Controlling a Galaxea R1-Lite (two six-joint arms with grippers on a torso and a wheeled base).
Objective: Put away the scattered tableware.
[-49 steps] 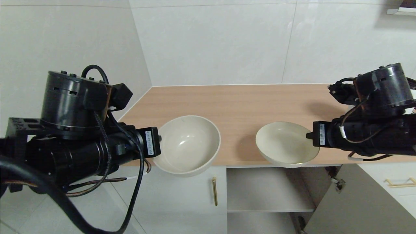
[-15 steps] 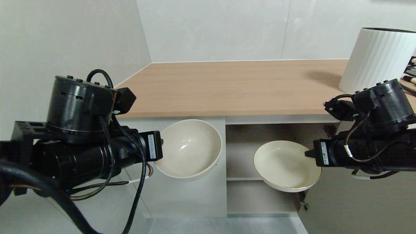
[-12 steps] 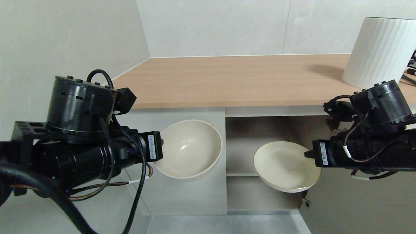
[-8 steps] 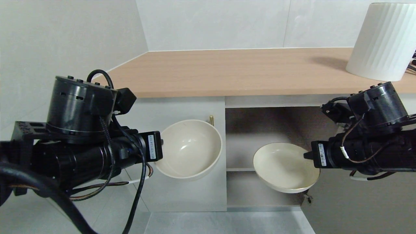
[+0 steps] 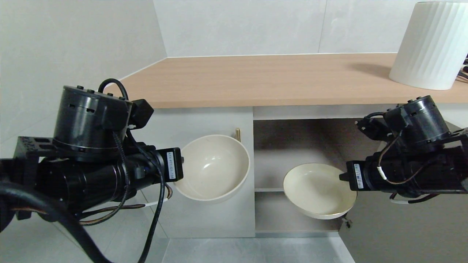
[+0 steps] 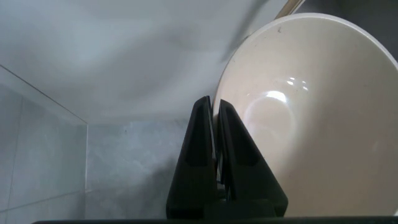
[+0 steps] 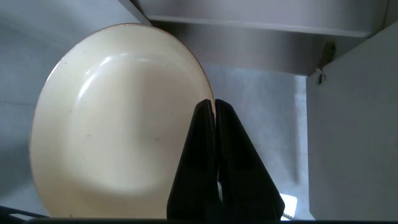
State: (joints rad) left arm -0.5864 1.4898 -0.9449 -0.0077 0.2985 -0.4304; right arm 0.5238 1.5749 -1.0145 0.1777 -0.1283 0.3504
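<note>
1. Two cream bowls are held in the air in front of the cabinet [image 5: 219, 120] under the wooden counter [image 5: 256, 84]. A deep bowl [image 5: 212, 168] is held before the closed door [image 5: 204, 219], just beside its brass handle [image 5: 238, 134]. A shallow bowl [image 5: 318, 190] is held before the open compartment [image 5: 292, 146], about level with the shelf [image 5: 268, 190].
2. The deep bowl's rim is pinched by the left gripper [image 6: 215, 109], with one finger inside the wall and one outside. The shallow bowl's rim is clamped the same way by the right gripper [image 7: 214, 109].
3. The step in hand is judged to be stowing the shallow bowl in the open compartment.
   - It is best kept level and led in with its free edge first.
   - It should be steered clear of the open door [image 7: 354, 124] and the hinge [image 5: 345, 221].
   - The clamp should be loosened only once the base is borne by a board.
   - Since each bowl hangs from one point on its rim, any knock is likely to twist it in the fingers, so a slow approach is advised.
   - The deep bowl is best kept off the closed door and handle meanwhile.
4. Whether the space above or below the shelf is meant cannot be told. The back of the compartment can be seen, and nothing appears to be stored there. The ribbed white container [image 5: 431, 47] on the counter is cut off at the edge.
</note>
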